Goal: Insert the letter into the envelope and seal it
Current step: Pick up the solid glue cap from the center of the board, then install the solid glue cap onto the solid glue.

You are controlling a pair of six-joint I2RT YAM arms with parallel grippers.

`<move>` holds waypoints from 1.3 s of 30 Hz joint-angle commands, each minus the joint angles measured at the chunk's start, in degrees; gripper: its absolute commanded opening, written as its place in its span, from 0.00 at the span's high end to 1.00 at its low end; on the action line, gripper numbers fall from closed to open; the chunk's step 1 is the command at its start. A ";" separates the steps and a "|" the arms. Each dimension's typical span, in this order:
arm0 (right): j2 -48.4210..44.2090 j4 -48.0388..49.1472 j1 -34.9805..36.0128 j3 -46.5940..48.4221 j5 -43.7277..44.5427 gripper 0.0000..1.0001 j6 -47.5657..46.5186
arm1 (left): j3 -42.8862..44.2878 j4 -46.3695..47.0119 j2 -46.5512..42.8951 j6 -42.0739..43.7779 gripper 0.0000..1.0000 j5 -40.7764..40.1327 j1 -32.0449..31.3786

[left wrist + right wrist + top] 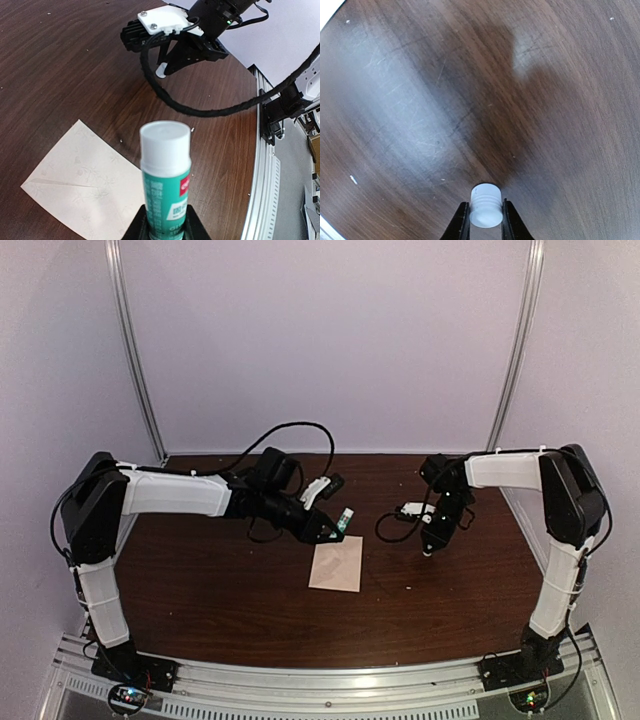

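The cream envelope [336, 565] lies flat on the dark wooden table [200, 580], with a diagonal seam showing in the left wrist view [85, 185]. No separate letter sheet shows. My left gripper [335, 528] is shut on a teal glue stick [345, 519] with a white top and holds it well above the envelope's far edge; the left wrist view shows the gripper [166, 222] and the stick [165, 170]. My right gripper [428, 548] is shut on a small white ribbed cap [486, 206], held low over bare table to the right of the envelope [486, 222].
The right arm's gripper [162, 70] and its black cable [200, 111] hang over the table beyond the glue stick. A metal rail [265, 165] runs along the table's near edge. White walls with metal posts [135, 350] enclose the back.
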 commanded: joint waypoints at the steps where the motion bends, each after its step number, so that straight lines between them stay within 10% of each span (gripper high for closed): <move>1: -4.51 -6.02 0.39 4.69 -6.25 0.83 -1.44 | 0.71 -0.47 -0.75 1.99 0.95 2.83 0.52; 17: 1.69 -29.30 0.79 27.65 -51.52 0.83 -9.42 | 9.02 -17.02 1.03 16.79 1.00 14.84 -3.13; 39: 4.67 -31.27 5.92 26.62 -56.38 0.82 -11.07 | 9.50 -10.71 3.14 11.80 1.00 18.87 -4.22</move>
